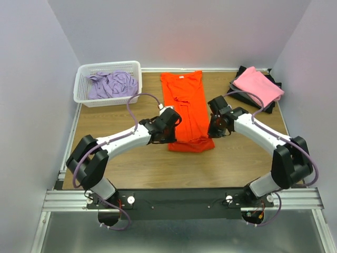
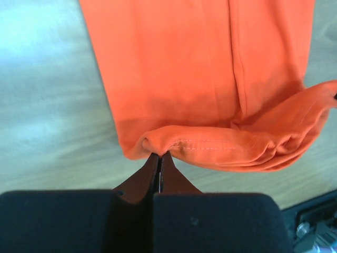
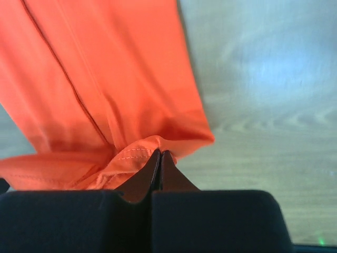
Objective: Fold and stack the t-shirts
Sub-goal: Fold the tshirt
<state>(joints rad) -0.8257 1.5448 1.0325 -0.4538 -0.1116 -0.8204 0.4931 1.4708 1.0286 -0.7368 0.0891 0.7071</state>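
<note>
The bright orange t-shirt (image 1: 184, 108) lies lengthwise in the middle of the table, folded narrow, its near hem lifted and curled back. My left gripper (image 1: 167, 126) is shut on the hem's left corner; in the left wrist view the gripper (image 2: 159, 154) pinches the stitched orange hem (image 2: 221, 147). My right gripper (image 1: 216, 126) is shut on the hem's right corner; in the right wrist view the gripper (image 3: 160, 153) pinches the hem of the orange shirt (image 3: 105, 79). A pink t-shirt (image 1: 258, 84) lies folded on black shirts (image 1: 271, 79) at the back right. A lavender t-shirt (image 1: 110, 83) lies crumpled in the basket.
The white lattice basket (image 1: 84, 71) stands at the back left corner. Wooden table (image 1: 131, 163) is bare near the arms. White walls close in the left, back and right sides.
</note>
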